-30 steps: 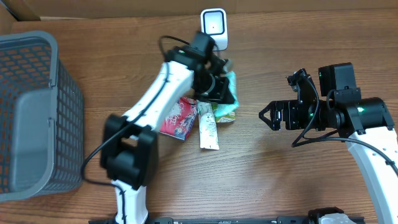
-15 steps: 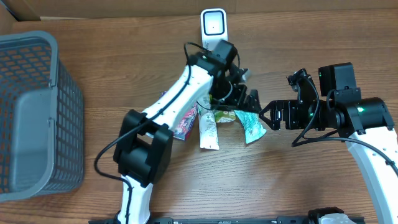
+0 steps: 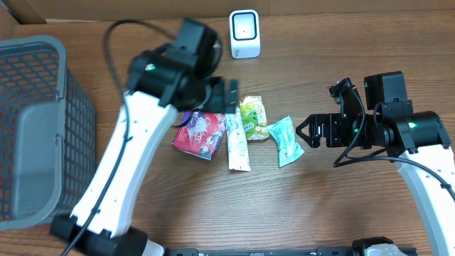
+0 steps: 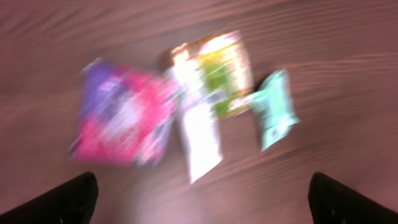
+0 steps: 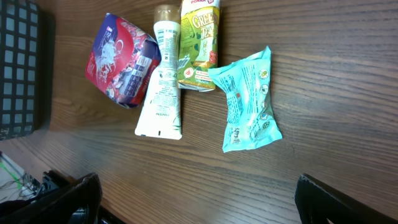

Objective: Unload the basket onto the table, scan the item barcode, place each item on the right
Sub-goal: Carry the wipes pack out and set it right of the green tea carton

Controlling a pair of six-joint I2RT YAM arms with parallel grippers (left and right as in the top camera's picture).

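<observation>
Several items lie in a row mid-table: a red-purple pouch (image 3: 201, 133), a white tube (image 3: 237, 146), a green packet (image 3: 254, 117) and a teal packet (image 3: 284, 140). The white barcode scanner (image 3: 245, 33) stands at the back. My left gripper (image 3: 229, 96) hovers open and empty above the pouch and tube, blurred by motion. In its wrist view the pouch (image 4: 121, 121), tube (image 4: 200, 134), green packet (image 4: 221, 74) and teal packet (image 4: 273, 109) lie below the gripper (image 4: 205, 202). My right gripper (image 3: 304, 132) stands open and empty just right of the teal packet (image 5: 249, 102).
A grey mesh basket (image 3: 35, 128) fills the table's left side; its corner (image 5: 22, 62) shows in the right wrist view. A cardboard box edge (image 3: 43, 8) sits at the back left. Bare wood lies in front of the items.
The left gripper carried the teal packet rightward, opened and let it go. It then drew back to the left. The teal packet now lies right of the green packet. The right arm stayed still.
</observation>
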